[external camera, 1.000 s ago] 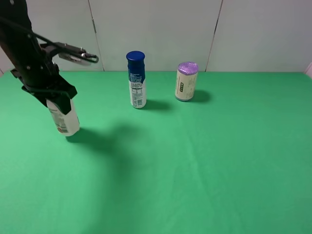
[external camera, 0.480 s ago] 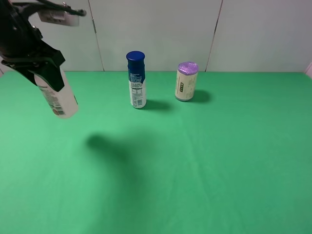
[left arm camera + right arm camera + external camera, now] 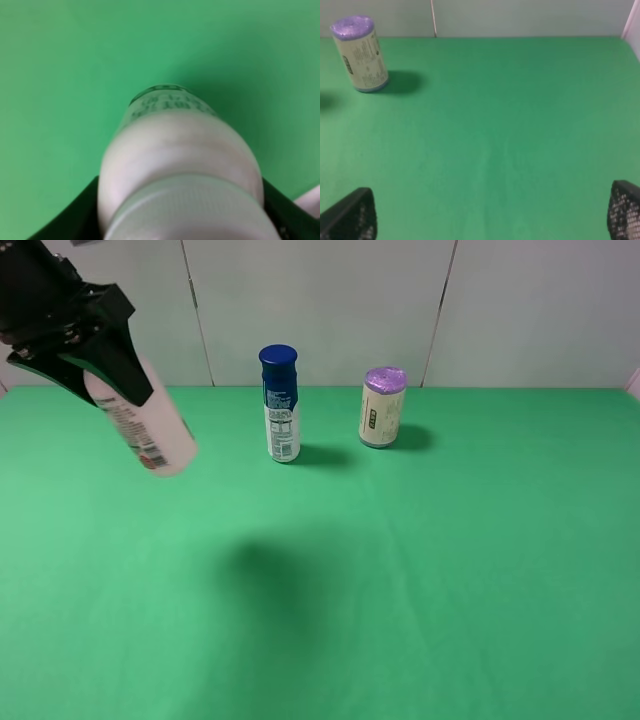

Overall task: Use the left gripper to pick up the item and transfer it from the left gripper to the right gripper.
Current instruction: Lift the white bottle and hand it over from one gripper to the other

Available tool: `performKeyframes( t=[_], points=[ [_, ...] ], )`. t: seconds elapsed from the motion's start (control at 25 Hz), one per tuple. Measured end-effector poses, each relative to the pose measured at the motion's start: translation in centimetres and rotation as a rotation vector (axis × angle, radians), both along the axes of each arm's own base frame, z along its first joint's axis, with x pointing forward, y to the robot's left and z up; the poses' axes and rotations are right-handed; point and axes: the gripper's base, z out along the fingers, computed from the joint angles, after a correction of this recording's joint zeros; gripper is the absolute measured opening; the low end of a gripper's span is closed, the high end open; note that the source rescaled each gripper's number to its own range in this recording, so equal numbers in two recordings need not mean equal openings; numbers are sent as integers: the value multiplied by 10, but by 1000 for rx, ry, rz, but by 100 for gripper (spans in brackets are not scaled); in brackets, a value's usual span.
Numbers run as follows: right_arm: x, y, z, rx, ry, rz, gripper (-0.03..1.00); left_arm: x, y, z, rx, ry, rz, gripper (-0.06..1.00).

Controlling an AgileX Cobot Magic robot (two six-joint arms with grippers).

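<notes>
Holding white bottle [image 3: 152, 432] by cap end in left tool [image 3: 108, 368]
Likely light, rigid, slick; take bare lower body with wide-spread right tool [image 3: 487, 214]

A white bottle with a blue cap [image 3: 281, 405] and a beige can with a purple lid [image 3: 382, 407] are standing apart near the back of the green tabletop [image 3: 450, 570], blocking low passes there. A tall white plastic bottle [image 3: 155, 440] is hanging tilted in the air at the left. The middle, front and right are lying open.
</notes>
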Motion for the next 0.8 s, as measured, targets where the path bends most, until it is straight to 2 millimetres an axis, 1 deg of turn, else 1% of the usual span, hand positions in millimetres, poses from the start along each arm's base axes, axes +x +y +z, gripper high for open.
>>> performKeyframes(
  t=[0.4,0.8],
  points=[
    [0,0,0,0,0,0,100,-2,-14,7,-171,23,7,0],
    [0,1,0,6,0,4,100,2,-22,13,-291,-14,10,0]
  ],
)
